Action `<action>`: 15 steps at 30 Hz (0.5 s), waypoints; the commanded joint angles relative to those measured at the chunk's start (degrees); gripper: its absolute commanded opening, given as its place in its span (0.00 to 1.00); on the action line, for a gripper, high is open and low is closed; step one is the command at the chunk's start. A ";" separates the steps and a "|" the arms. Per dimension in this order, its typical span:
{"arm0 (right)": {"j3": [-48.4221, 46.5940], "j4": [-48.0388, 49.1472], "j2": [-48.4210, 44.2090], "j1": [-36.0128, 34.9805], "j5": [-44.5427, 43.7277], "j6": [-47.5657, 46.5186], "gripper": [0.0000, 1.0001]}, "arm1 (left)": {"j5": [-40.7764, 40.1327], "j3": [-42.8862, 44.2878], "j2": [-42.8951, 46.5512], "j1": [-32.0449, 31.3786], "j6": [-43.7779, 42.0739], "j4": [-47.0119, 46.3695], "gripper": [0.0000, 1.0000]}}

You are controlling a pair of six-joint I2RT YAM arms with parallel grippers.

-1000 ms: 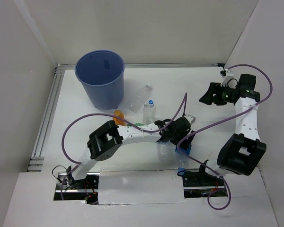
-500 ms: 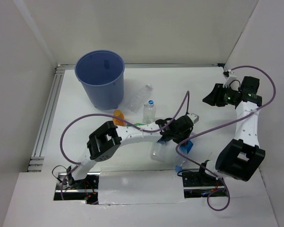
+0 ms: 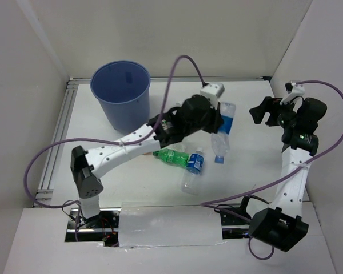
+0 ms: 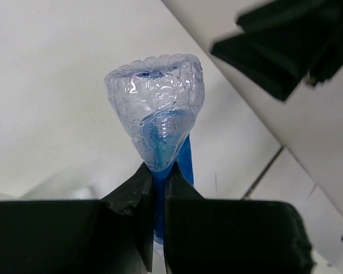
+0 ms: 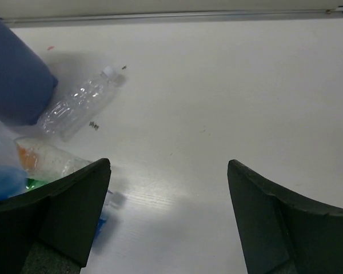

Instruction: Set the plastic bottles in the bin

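**STATUS: ONE BOTTLE IN GRIP, BIN NOT YET LOADED**

Tabletop (image 3: pixel 143 191): carries the bin and every loose bottle.

Bin (image 3: pixel 121 94): stands upright at the far left. The top view shows no bottle inside it, so no delivery appears complete.

Left end effector (image 4: pixel 160 177): jaws pinched fully together on the held bottle (image 4: pixel 157 103), a crumpled clear one with a blue label. The grip sits at the label band. In the top view this bottle hangs to the right of the bin, well apart from its rim, between the bin and the right end effector.

Right end effector (image 3: pixel 263 111): jaws wide apart with nothing between them. It hovers over the far right of the tabletop.

Green bottle (image 3: pixel 171 157): lies on its side mid-tabletop, touching or just beside the blue-label bottle (image 3: pixel 192 165), which also lies flat.

Clear bottle (image 5: pixel 80 103): lies on its side just beside the bin wall.

Orange bottle (image 5: pixel 31 155): only partly visible, so its pose cannot be told.

Progress: early, by judgement. The held bottle needs carrying left over the bin rim and releasing. At least four more bottles remain on the tabletop.
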State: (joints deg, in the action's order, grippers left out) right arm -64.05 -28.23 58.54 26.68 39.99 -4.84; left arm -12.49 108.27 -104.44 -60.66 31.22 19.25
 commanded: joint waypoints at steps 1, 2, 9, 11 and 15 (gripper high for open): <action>0.07 5.03 -0.01 0.31 -2.38 2.91 0.90 | -5.16 1.51 4.75 4.04 -3.18 -1.75 0.00; 0.07 5.03 -0.01 0.31 -2.37 2.91 0.90 | -5.96 1.51 4.78 4.06 -3.19 -1.75 0.00; 0.07 -4.97 5.26 0.31 15.69 -10.32 0.53 | -14.11 -2.45 15.04 10.82 -8.02 -10.62 0.00; 0.07 -7.79 6.58 -1.53 16.61 -13.77 0.45 | -18.07 -5.07 17.51 13.54 -8.55 -13.60 0.01; 0.06 -7.56 7.37 -8.47 12.84 -16.34 0.54 | -25.55 -12.19 24.54 21.53 -4.52 -18.01 0.01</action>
State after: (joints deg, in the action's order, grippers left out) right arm -64.03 -34.13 66.61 22.55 51.18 -16.01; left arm -29.43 98.87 -84.90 -44.14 25.65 9.15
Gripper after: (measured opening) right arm 0.516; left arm 0.155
